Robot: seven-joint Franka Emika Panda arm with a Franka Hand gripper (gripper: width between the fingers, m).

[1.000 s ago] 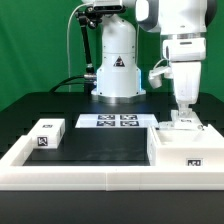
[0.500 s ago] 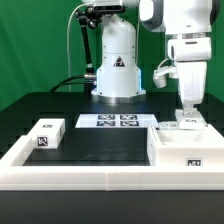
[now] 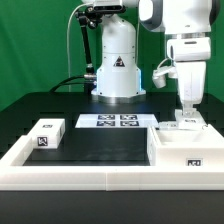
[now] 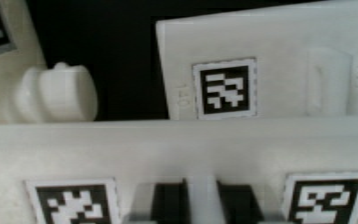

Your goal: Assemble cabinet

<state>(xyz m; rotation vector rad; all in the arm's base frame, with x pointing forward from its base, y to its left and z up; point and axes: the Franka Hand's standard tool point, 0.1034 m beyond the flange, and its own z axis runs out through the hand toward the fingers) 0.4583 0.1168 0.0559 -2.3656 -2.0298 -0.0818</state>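
One tool, clenched at the top of the cabinet
A top part is likely being held; one block is set aside for later.

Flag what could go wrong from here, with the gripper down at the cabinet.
1. The gripper is shut and low at the top of the cabinet; a sideways move could knock the parts there askew.
2. The small white block lies apart, at the exterior view's left; a long carry could let it slip.

In the exterior view, block lies left, marker board centre, cabinet right
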